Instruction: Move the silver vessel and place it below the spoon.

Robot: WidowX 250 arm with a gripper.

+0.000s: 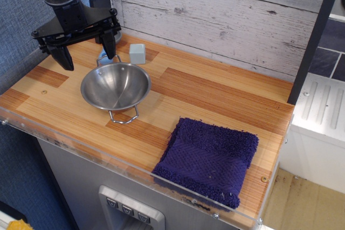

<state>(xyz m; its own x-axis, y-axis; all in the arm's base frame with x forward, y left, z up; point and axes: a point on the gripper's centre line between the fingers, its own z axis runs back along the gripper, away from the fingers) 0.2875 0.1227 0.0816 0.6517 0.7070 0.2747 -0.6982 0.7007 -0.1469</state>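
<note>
**Bowl set down, placement apparently finished**

The silver vessel (115, 86) sat upright on the wooden counter (215, 95) in the left-centre of the frame, one wire handle toward the front edge. The gripper (86, 47) hung above and behind it at upper left, fingers spread wide and holding nothing. The spoon was hidden behind the gripper, so its position could not be confirmed. Judging by this, little seemed left but to retreat.

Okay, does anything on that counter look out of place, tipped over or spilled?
Nothing stands out. The silver vessel sits upright and empty on the wooden counter, the purple towel lies flat, and the grey-green cube stands near the wall. The open gripper is clear of the vessel.
</note>
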